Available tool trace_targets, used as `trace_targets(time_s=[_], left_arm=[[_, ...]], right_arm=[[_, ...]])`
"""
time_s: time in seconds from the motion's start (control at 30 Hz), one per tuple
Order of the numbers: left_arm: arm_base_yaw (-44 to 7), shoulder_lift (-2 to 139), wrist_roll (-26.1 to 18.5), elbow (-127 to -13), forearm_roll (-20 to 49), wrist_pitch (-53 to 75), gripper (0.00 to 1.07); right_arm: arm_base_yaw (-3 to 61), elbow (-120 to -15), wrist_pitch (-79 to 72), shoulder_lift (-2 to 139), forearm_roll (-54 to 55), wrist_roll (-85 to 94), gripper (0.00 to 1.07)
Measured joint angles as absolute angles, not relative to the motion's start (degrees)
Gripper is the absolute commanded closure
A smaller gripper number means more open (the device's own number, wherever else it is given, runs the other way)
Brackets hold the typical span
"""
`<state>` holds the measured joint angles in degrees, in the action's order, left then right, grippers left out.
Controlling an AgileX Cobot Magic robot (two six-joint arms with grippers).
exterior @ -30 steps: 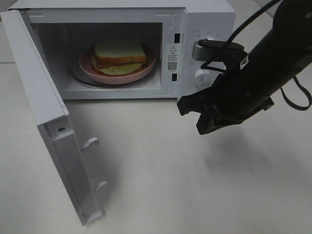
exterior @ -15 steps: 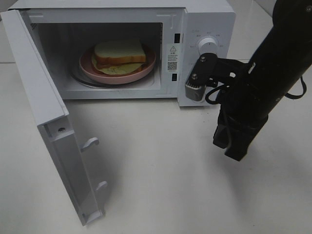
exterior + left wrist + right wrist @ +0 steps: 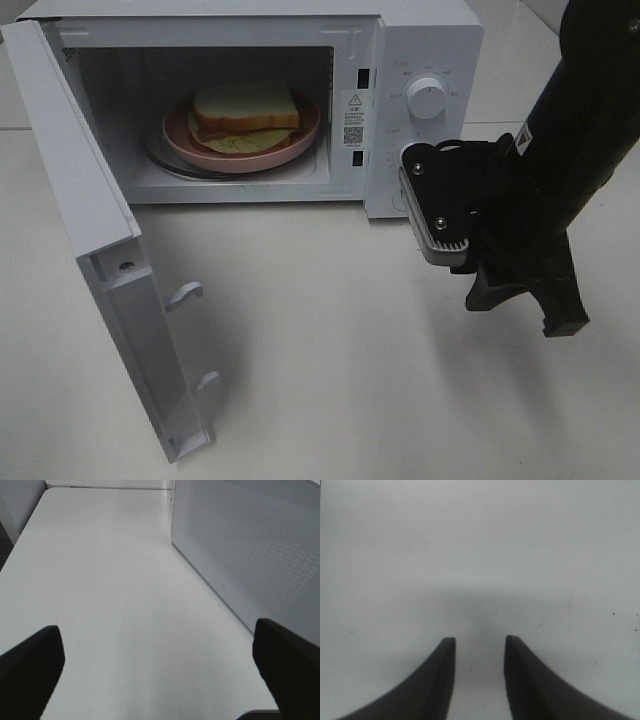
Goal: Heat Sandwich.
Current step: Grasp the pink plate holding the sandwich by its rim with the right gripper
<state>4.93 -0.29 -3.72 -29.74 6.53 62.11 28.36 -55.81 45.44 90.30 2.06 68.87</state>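
The sandwich (image 3: 245, 110), white bread with tan crust and pale yellow-green filling, lies on a round pink plate (image 3: 300, 142) inside the white microwave (image 3: 420, 40). The microwave door (image 3: 90, 230) stands wide open to the left. My right gripper (image 3: 520, 312) hangs in front of the control panel, to the right of the cavity, pointing down at the table. In the right wrist view the right gripper (image 3: 480, 640) is open and empty above bare table. My left gripper (image 3: 157, 630) is wide open and empty over the table; it does not show in the exterior view.
The control panel has a round white knob (image 3: 427, 98); a lower part is hidden behind my right wrist. In the left wrist view a perforated white microwave panel (image 3: 250, 545) stands beside the left gripper. White table (image 3: 330, 380) lies in front of the microwave.
My right arm has drawn back from the control panel toward the front right. Its wrist has turned, so the gripper now points down at the table. Sandwich, plate and door have not moved.
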Motion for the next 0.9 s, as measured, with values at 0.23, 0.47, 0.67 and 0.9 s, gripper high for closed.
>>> trace_targets(time_s=[0.23,0.47,0.67,0.9], left_arm=[[4.9,-0.3,-3.7,-29.7,6.5,62.1,0.09],[4.9,-0.3,-3.7,-29.7,6.5,62.1,0.09],[4.9,-0.3,-3.7,-29.7,6.5,62.1,0.09],[4.9,-0.3,-3.7,-29.7,6.5,62.1,0.09]], right_arm=[[28.4,-55.8,42.4,90.3,1.1,61.5,0.11],[28.4,-55.8,41.6,90.3,-0.7,59.8,0.1],[28.4,-55.8,40.2,90.3,-2.9,59.8,0.11],[31.2,-60.2,39.1,91.3,-6.8,59.6,0.13]])
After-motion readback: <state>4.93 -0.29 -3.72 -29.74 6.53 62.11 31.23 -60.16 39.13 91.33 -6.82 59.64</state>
